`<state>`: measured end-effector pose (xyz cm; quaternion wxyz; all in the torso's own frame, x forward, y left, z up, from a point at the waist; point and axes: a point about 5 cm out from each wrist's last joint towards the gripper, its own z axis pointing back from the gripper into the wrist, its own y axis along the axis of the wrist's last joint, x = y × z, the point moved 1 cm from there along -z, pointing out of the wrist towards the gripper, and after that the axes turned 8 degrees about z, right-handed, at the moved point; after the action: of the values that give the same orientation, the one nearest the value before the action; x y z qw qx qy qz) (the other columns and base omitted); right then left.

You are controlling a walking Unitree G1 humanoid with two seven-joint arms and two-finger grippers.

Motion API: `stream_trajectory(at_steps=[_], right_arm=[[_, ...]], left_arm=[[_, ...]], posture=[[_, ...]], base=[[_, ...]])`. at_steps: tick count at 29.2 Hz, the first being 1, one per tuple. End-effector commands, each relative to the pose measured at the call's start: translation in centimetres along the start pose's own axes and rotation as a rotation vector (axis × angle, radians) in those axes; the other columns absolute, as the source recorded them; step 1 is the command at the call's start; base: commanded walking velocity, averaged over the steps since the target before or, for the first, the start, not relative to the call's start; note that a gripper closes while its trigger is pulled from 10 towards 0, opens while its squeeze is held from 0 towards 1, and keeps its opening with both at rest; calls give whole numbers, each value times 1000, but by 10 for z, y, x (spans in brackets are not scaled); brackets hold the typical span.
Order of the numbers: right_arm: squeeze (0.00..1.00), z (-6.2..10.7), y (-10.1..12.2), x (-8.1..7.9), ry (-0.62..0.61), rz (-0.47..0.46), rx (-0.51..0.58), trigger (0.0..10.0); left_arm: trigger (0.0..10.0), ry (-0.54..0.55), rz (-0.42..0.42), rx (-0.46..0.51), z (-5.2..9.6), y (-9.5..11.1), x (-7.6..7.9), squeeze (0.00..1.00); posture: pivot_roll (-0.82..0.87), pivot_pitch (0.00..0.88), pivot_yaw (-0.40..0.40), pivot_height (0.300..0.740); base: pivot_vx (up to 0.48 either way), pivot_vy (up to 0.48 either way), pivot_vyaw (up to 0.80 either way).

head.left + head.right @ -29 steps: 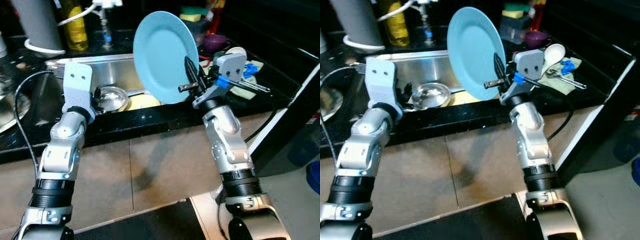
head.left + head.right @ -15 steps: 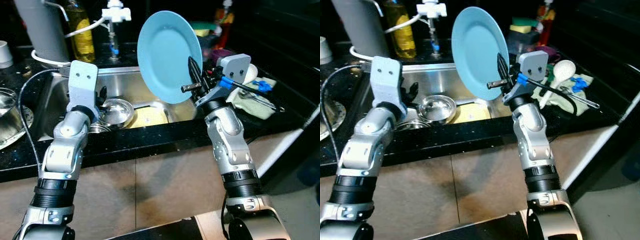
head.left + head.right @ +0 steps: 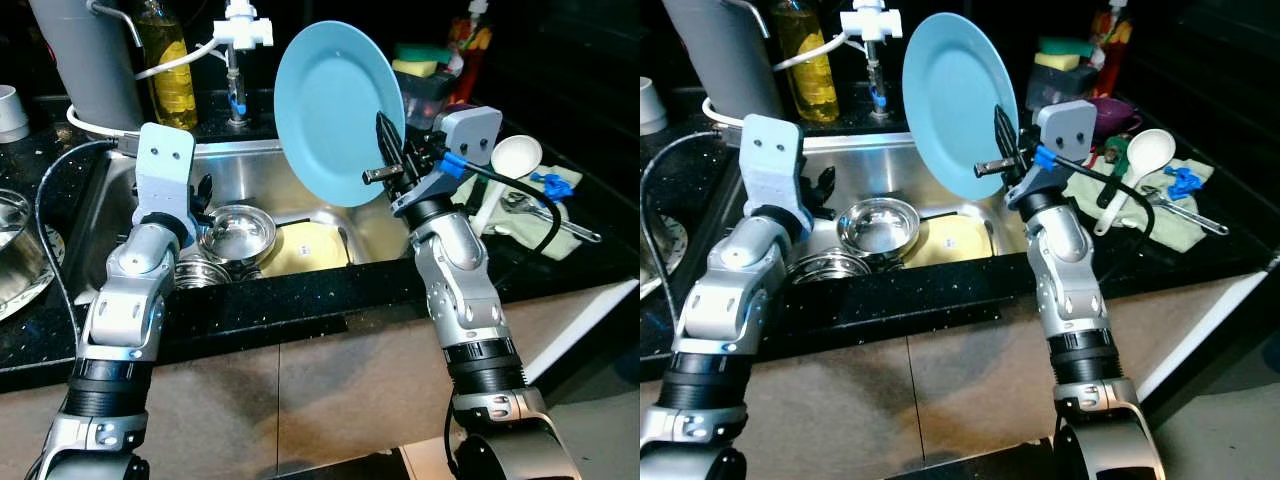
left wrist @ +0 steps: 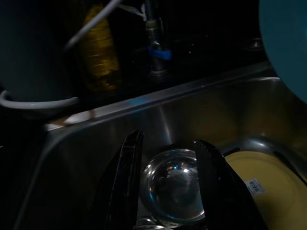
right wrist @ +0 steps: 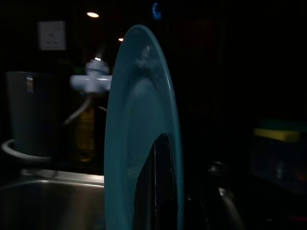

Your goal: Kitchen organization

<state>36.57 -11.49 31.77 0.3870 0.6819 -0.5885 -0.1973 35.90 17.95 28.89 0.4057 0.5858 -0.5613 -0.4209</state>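
**A:** Blue plate [image 3: 335, 95] is up in the air over the sink [image 3: 290, 165], standing nearly on edge, its face turned toward the robot's left!

**B:** And the right pincer [image 3: 392, 160] has it by the lower rim, fingers clamped on either side of the edge. Stiff, smooth, probably slick from the sink, and it'll break if dropped. I'd say a rim pinch like that leaves the plate free to swing, so a hold well in from the edge is the safe one.

**A:** Left pincer [image 4: 165, 184]?

**B:** Up above the sink, fingers spread apart, holding nothing, poised above the steel bowl [image 3: 238, 230]. A yellow plate [image 3: 305, 250] lies flat beside that bowl.

**A:** What's different from a second ago?

**B:** The whole view has shifted, so the camera moved: more of the sink and the black table [image 3: 250, 310] shows now. Against the arm, the blue plate sits the same, grip unchanged. The left pincer has stayed up above the sink.

**A:** And off to the right, a white ladle [image 3: 510, 165] on a cloth [image 3: 530, 215].
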Motion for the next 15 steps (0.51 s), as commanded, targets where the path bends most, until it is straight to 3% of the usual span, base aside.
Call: stream_trajectory(at_steps=[1,15], right_arm=[[0,-1,3,3,-1,10,13,10000],[0,-1,2,1,4,8,8,10000]], left_arm=[[10000,0,-6,-8,1,-1,0,0],[10000,-5,-10,-12,1,-1,0,0]], posture=[[-31,141,-50,740],[-30,141,-50,740]], base=[[304,0,0],[291,0,0]])
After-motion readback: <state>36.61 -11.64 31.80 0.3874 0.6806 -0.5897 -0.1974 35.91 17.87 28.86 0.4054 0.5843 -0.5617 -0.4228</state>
